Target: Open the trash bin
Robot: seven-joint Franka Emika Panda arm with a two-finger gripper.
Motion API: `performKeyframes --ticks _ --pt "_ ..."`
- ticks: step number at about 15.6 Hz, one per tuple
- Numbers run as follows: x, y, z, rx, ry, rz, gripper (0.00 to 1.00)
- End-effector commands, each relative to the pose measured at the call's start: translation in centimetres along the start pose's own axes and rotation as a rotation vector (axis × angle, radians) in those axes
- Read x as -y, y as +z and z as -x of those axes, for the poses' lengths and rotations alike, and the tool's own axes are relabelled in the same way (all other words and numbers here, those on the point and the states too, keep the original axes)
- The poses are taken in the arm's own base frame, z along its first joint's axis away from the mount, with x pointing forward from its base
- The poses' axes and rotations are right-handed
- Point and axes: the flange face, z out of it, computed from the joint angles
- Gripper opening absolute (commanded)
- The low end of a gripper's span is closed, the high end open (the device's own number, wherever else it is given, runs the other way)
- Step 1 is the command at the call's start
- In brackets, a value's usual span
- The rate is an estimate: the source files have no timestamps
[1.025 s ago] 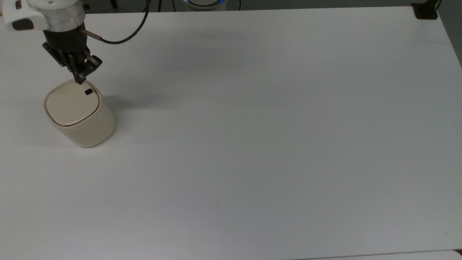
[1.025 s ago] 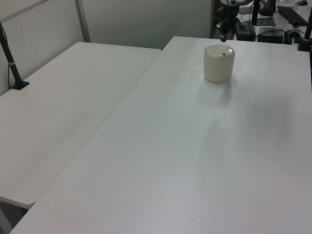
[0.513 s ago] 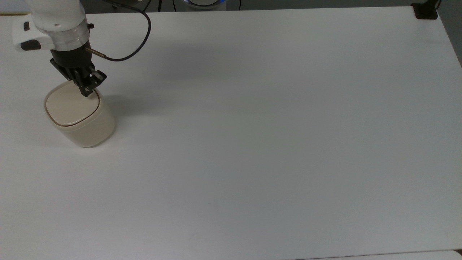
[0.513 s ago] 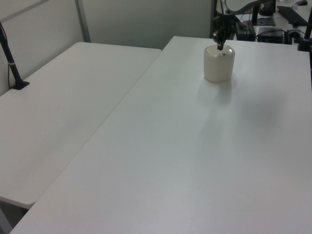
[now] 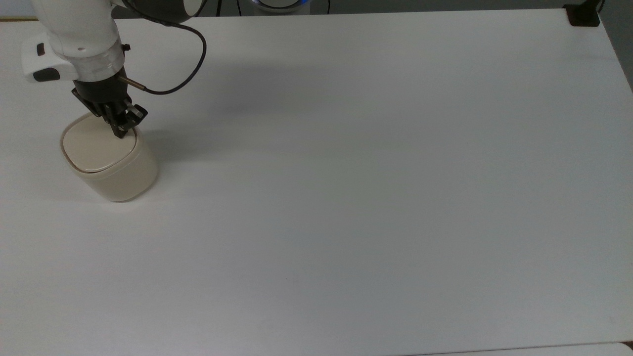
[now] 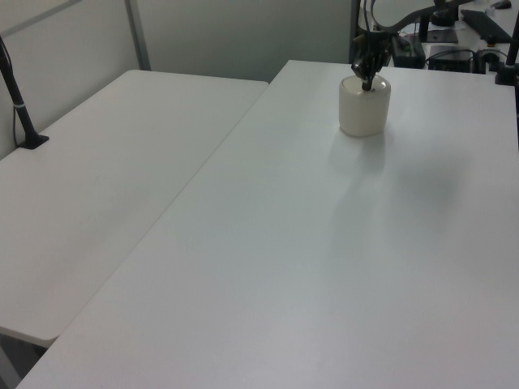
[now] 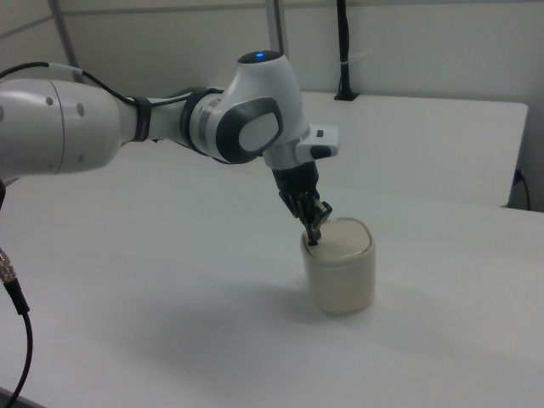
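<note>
The cream-beige trash bin (image 5: pixel 111 165) stands near the top view's left edge, its flat lid (image 5: pixel 94 146) down and level. My gripper (image 5: pixel 121 132) is shut, its fingertips pressed together on the lid's corner where the black button lies, covering it. The left view has the bin (image 6: pixel 364 109) far up the table with the gripper (image 6: pixel 367 83) on its top. Seen in the right view, the gripper (image 7: pixel 313 240) touches the rim of the bin (image 7: pixel 340 272) from above.
The white table (image 5: pixel 346 198) spreads wide to the top view's right of the bin. A black cable (image 5: pixel 185 64) loops off the wrist. A black clamp (image 5: pixel 582 15) sits at the far right corner. A second white table (image 6: pixel 105 178) adjoins in the left view.
The gripper came down and shifted from just behind the bin onto the lid's corner, now covering the black button. The bin has not moved and the lid stays down.
</note>
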Motion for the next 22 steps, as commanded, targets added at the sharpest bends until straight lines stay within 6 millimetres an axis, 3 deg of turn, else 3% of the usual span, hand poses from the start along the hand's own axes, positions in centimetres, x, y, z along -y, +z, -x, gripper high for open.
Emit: performKeyframes --ticks 1,5,8,11,13,14,15,16,17,22 --pt "-0.1 1.0 -0.2 -0.003 -0.005 -0.004 0.0" --pt "-0.4 0.2 -0.2 -0.011 -0.001 -0.006 0.0" --pt "-1.1 -4.4 0.3 -0.055 0.014 -0.032 0.0" --pt "-0.1 -8.6 2.7 0.014 -0.028 -0.048 0.0" --pt "1.8 -11.5 4.5 0.049 -0.074 -0.067 0.12" --pt "3.0 -12.4 5.5 0.076 -0.098 -0.071 0.28" --pt "4.1 -13.2 6.5 0.102 -0.123 -0.073 0.51" --pt "5.3 -13.8 7.4 0.124 -0.148 -0.076 0.9" --pt "6.6 -14.6 8.2 0.139 -0.175 -0.079 1.0" --pt "10.6 -16.8 11.0 0.175 -0.263 -0.085 1.0"
